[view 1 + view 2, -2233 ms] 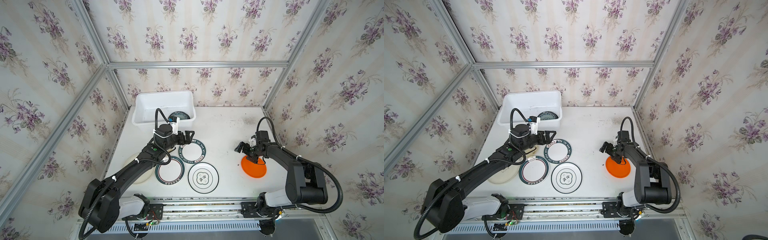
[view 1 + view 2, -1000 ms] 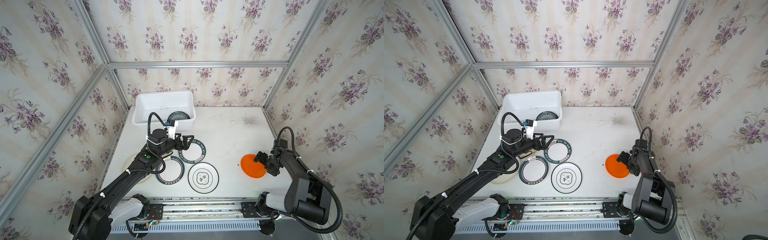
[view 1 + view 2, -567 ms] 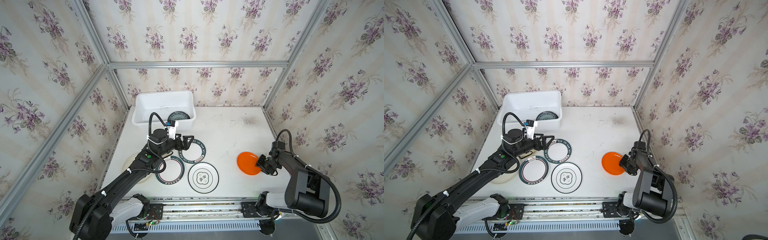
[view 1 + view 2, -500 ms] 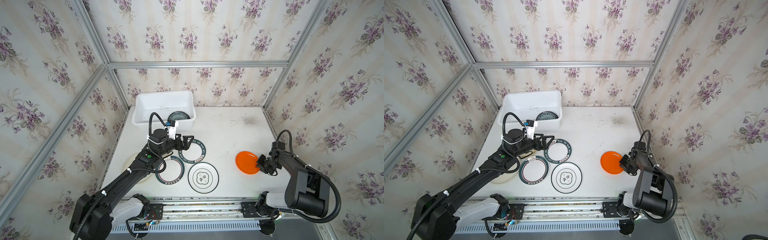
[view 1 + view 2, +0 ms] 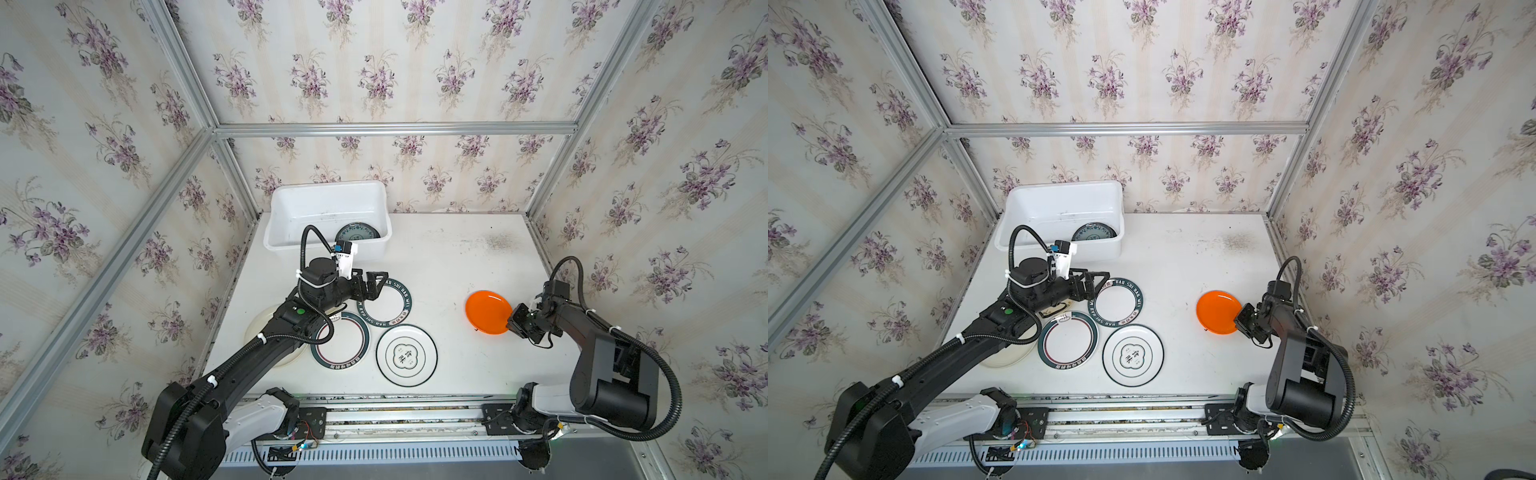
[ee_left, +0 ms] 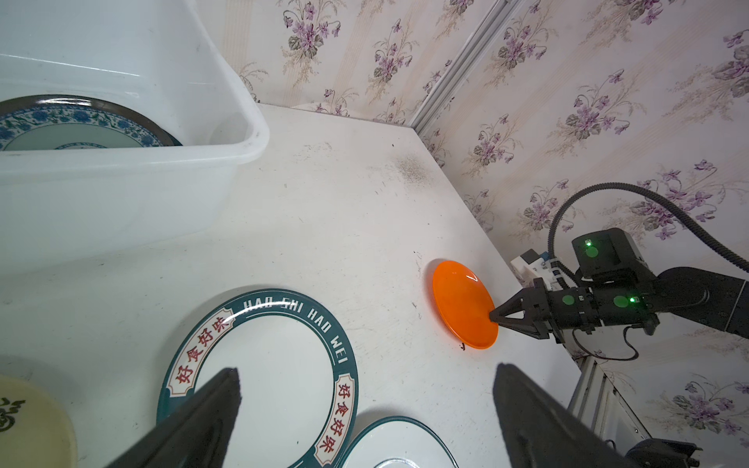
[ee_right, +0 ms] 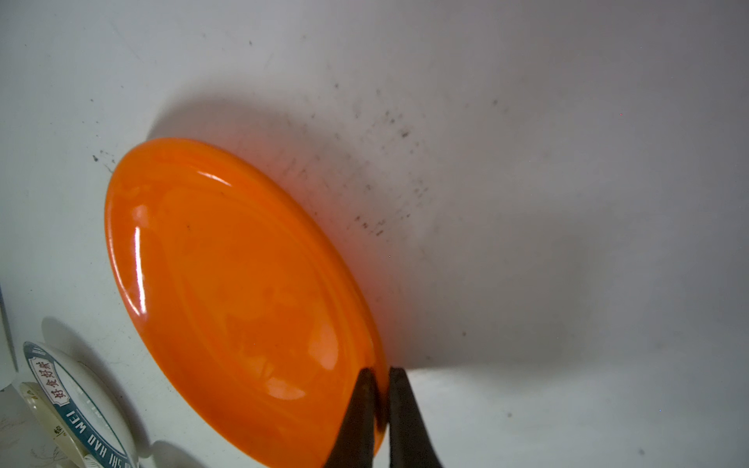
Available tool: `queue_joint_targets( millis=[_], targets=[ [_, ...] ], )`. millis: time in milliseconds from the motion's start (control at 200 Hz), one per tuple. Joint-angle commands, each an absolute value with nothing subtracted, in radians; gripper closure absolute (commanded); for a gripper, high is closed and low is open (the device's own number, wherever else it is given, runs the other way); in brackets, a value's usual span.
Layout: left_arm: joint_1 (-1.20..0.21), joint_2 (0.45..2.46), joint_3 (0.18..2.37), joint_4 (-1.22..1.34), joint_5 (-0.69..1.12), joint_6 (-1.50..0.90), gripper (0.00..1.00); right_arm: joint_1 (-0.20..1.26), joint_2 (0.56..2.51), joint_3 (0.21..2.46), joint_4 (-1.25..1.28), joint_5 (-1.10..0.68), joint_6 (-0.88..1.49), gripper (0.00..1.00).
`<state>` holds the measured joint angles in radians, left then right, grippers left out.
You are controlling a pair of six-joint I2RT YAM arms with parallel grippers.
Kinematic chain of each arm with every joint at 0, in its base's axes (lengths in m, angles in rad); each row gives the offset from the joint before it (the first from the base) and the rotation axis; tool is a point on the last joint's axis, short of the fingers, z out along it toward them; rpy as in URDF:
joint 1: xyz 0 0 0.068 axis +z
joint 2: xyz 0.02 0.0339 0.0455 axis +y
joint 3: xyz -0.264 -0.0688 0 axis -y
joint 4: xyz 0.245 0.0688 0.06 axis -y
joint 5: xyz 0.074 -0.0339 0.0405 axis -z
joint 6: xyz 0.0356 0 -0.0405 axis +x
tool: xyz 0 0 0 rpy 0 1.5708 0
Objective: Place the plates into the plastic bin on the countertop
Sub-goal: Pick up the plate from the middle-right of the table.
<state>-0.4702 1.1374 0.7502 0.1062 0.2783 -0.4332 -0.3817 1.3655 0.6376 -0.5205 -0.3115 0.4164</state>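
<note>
Left wrist: plastic bin (image 6: 121,194) holds blue-patterned plate (image 6: 81,125).

We see one blue plate (image 5: 356,232) in the white bin (image 5: 316,208). Four plates (image 5: 406,355) lie close together on the counter (image 5: 457,257). The orange plate (image 5: 487,311) is tipped up.

Left arm (image 5: 249,361) and right arm (image 5: 582,323), both matte black; white base housings (image 5: 253,419), ribbed black cables (image 5: 304,249) looping up, green lights (image 5: 300,311) glowing.
</note>
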Motion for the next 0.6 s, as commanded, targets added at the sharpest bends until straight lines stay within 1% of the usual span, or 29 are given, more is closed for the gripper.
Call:
queue_joint_targets(
  millis=[0, 200, 320, 370, 460, 480, 595],
  targets=[
    [-0.469, 1.145, 0.756, 0.146, 0.299, -0.447, 0.0, -0.381, 1.315, 0.627, -0.581, -0.227, 0.414, 1.0],
    [-0.471, 1.187, 0.765, 0.164, 0.334, -0.479, 0.0, -0.372, 1.166, 0.624, -0.575, -0.316, 0.514, 1.0],
    [-0.476, 1.201, 0.774, 0.165, 0.334, -0.473, 0.0, -0.34, 1.101, 0.64, -0.586, -0.316, 0.541, 1.0],
    [-0.476, 1.211, 0.781, 0.155, 0.334, -0.46, 0.0, -0.339, 1.073, 0.625, -0.562, -0.356, 0.578, 1.0],
    [-0.476, 1.223, 0.793, 0.133, 0.336, -0.47, 0.0, -0.316, 1.047, 0.609, -0.518, -0.42, 0.629, 1.0],
    [-0.476, 1.256, 0.797, 0.131, 0.341, -0.48, 0.0, -0.307, 1.045, 0.611, -0.515, -0.423, 0.635, 1.0],
    [-0.476, 1.322, 0.834, 0.129, 0.41, -0.518, 0.0, -0.285, 1.042, 0.611, -0.482, -0.455, 0.655, 1.0]
  ],
)
